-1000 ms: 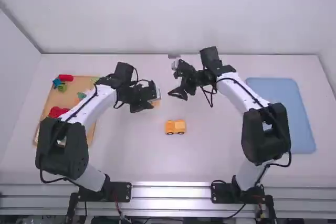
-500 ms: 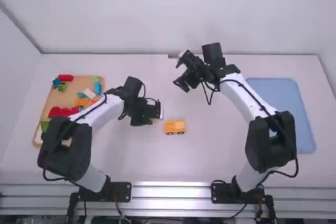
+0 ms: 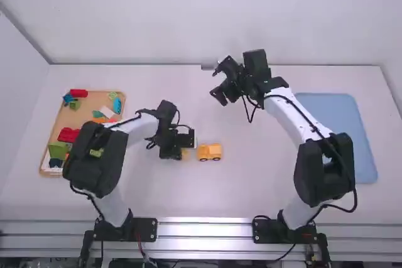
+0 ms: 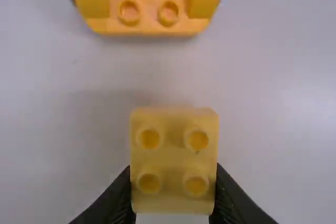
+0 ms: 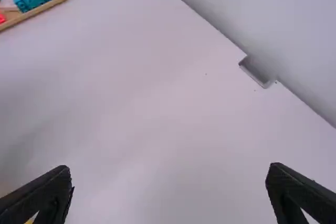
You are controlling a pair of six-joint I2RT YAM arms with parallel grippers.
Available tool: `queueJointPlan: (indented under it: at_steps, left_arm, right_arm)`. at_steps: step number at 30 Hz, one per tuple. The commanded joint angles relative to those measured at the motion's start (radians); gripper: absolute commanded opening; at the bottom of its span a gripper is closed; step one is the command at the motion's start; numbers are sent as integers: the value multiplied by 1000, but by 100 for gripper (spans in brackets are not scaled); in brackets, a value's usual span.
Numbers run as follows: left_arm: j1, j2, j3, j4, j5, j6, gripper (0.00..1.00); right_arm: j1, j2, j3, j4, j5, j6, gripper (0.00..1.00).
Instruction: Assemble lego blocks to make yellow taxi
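left gripper [image 3: 180,154]: clamping yellow block [image 4: 174,162] near yellow car [image 3: 209,152]
right gripper [image 3: 219,96]: farther out, fingers spread
around: wooden tray [image 3: 96,101], blue tray [image 3: 342,120]

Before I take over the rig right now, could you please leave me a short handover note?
Left gripper: shut on a yellow four-stud block.
Right gripper: fingers open, nothing between them, over the far part of the table.
Job's things: the yellow-orange vehicle is on the table just beside the held block; other blocks lie in the wooden tray.
Done: vehicle base has wheels on.
Left: the held block is not yet attached; probably it goes onto the vehicle's bare studs.
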Motion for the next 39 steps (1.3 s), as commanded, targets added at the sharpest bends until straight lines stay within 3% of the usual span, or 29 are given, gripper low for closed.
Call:
queueJointPlan:
  at_steps: [1, 11, 16, 20, 21, 23, 25, 26, 27, 33, 39]
  left_arm:
    - [2, 4, 22, 0, 20, -10, 2]
    - [2, 19, -44, 100, -2, -9, 10]
    - [2, 19, -43, 91, 1, -10, 21]
    - [2, 19, -48, 86, -3, -9, 44]
    - [2, 19, -48, 86, -4, -9, 45]
    - [2, 19, -55, 96, -7, -9, 60]
    - [3, 19, -57, 97, -7, -9, 64]
    - [3, 19, -57, 98, -7, -8, 76]
    - [2, 19, -57, 97, -8, -8, 99]
    - [3, 5, 37, 22, -58, 90, 99]
    - [11, -18, 313, -199, 31, 58, 99]
  right_arm:
    - [1, -25, -10, 2, 16, 16, 98]
    - [0, -25, -10, 1, 19, 16, 98]
    - [0, -25, -10, -2, 20, 16, 98]
    - [0, -25, -10, -2, 20, 16, 99]
    - [0, -25, -10, -2, 19, 16, 98]
    - [2, -25, -10, -2, 20, 15, 98]
    - [-1, -25, -10, -2, 19, 16, 98]
    - [-1, -25, -10, -2, 20, 16, 99]
    - [1, -25, -10, -2, 20, 16, 99]
    - [-2, -25, -10, 21, 21, 8, 98]
    - [-10, -45, -10, 7, 70, 3, 99]
